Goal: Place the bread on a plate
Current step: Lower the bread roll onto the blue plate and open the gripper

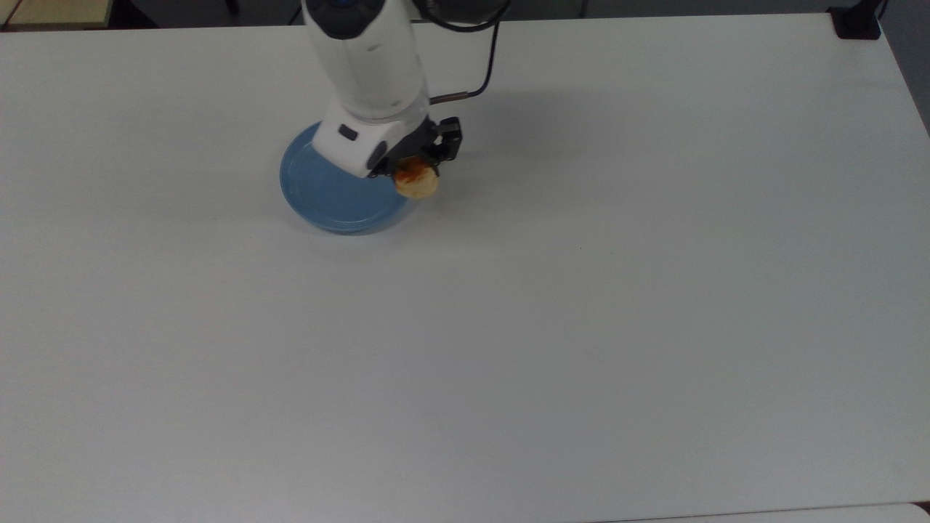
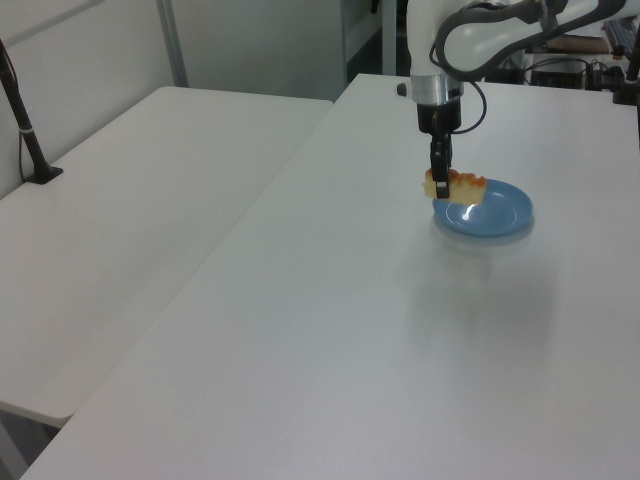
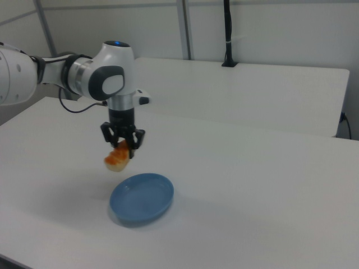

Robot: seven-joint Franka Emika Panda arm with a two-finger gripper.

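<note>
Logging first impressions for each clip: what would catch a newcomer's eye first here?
The white robot arm, whose gripper holds a small orange-topped bread in the air. Just below it, in the right view, a blue plate lies on the otherwise plain white table; the bread hangs near the plate's edge, not yet on it.
</note>
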